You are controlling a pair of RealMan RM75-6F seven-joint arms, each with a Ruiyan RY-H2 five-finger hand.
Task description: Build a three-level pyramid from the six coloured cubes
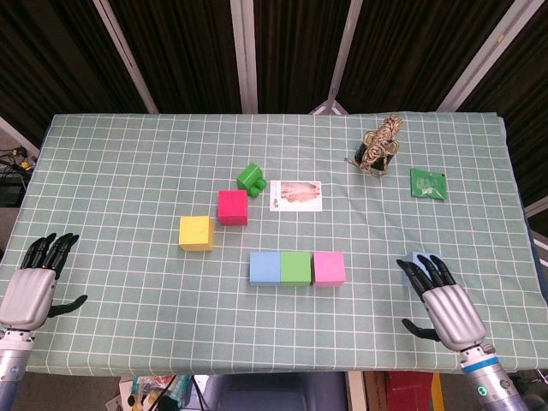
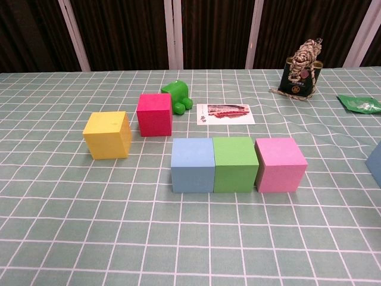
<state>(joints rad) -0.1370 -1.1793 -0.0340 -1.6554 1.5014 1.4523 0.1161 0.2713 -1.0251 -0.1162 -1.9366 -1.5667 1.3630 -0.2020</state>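
Table (image 1: 111,154) covered by green cloth with white grid lines. Behind the table: dark corrugated wall panels (image 1: 188,51), split by pale metal struts (image 1: 244,51). Even overhead light, soft shadows.

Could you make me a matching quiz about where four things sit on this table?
Things:
1. green cube
2. yellow cube
3. picture card
4. rope bundle

Places:
A. far right part of the table, near a green packet
B. between the blue cube and pink cube
C. apart, left of the red cube
D. right of the green toy

Pairs: 1-B, 2-C, 3-D, 4-A
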